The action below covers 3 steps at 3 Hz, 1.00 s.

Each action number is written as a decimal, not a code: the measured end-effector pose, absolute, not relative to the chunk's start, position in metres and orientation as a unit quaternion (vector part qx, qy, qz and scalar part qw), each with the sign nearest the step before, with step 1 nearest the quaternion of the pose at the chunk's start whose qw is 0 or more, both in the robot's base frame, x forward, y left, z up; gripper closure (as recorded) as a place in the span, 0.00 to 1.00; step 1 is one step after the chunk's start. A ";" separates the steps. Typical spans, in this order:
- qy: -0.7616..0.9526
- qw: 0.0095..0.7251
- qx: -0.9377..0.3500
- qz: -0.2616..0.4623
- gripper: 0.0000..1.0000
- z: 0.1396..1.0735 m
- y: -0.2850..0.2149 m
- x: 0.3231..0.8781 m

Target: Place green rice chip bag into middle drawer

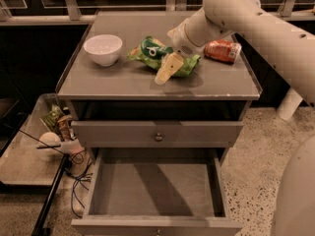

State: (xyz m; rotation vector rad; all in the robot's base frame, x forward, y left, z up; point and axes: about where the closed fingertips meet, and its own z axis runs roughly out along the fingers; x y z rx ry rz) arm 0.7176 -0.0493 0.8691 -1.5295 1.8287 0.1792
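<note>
- Bench (pixel 113 80): a grey, flat-topped cabinet with a raised edge. It carries three loose items and the robot's working end.
- Green rice chip bag (pixel 147 49): a crinkly bright-green snack bag with a dark round logo. It lies flat at the centre of the bench top, between the bowl and the can, and is not in any drawer.
- Gripper (pixel 165 73): a cream-coloured unit at the end of the pale, thick robot arm (pixel 246 18), which enters from the upper right. It sits low over the front right part of the bag, angled down and to the left, with its tip close to the bench surface just in front of the bag.
- Jaws: they are wide apart and do not grip the bag.
- White round bowl (pixel 103 48): upright on the left of the bench top, apart from the bag.
- Orange-red drink can (pixel 222 50): on its side at the right rear of the bench top, just beyond the bag's right end.
- Upper grey drawer (pixel 123 132): shut, with a small round knob at its centre.
- Middle drawer (pixel 157 193): the wide, shallow grey drawer directly below, pulled fully out, with its plain floor exposed.
- Low side shelf (pixel 24 166): to the left of the cabinet, holding small cluttered items, with dark cables (pixel 78 181) trailing beside it.
</note>
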 end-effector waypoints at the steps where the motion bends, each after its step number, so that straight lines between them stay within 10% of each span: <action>1: 0.713 0.366 -0.594 0.070 0.15 0.868 -0.049 0.718; 3: 0.713 0.366 -0.594 0.071 0.49 0.868 -0.049 0.718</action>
